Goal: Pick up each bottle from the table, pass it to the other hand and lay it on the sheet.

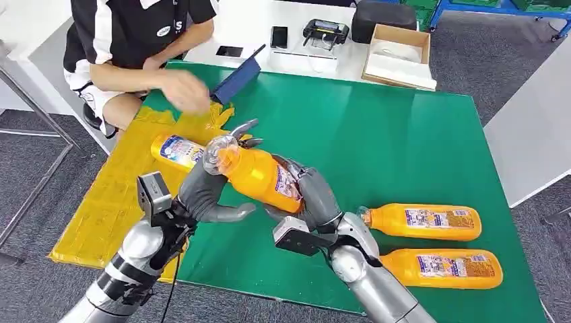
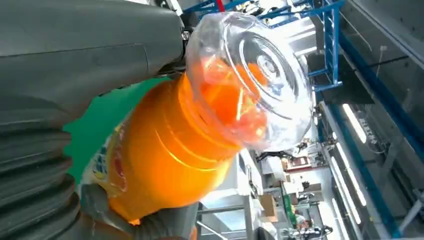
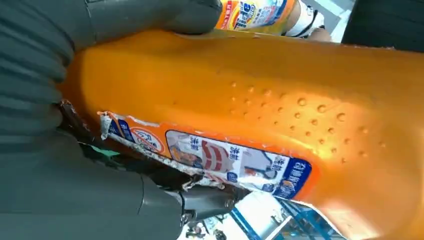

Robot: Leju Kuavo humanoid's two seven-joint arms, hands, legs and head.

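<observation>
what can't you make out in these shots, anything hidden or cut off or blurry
- Head view: the person's hand over the yellow sheet is motion-blurred; what it does is unclear.
- Head view: the left hand and right hand cover parts of the held bottle.
- Right wrist view: the bottle's ends are cut off by the picture's edges.
- Head view: table bottle label text is too small.
</observation>
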